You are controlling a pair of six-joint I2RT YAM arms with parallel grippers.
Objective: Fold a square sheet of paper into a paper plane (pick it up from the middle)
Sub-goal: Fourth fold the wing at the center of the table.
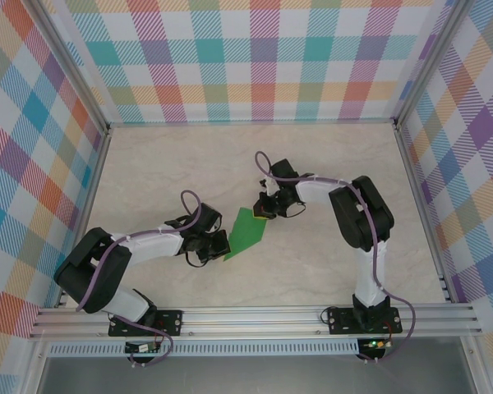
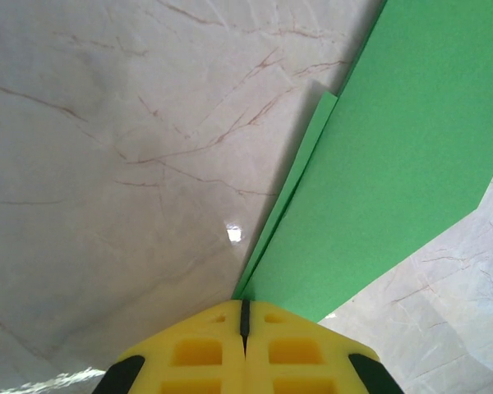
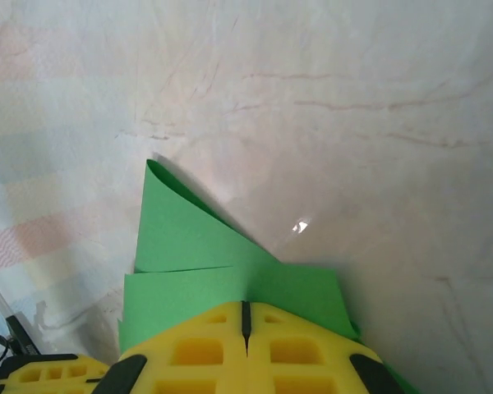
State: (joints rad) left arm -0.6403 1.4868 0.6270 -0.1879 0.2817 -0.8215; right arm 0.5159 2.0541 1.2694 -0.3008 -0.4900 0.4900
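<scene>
Left claw (image 2: 244,305) and right claw (image 3: 246,307) each clenched on the folded green paper (image 1: 246,233); featherlight, floppy, I'd say; grip its creased edges.

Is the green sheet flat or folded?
Folded. The green sheet shows a second layer's edge along one side; the right wrist view shows overlapping flaps.

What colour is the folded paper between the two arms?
Bright green; the paper shows best in the left wrist view.
</scene>
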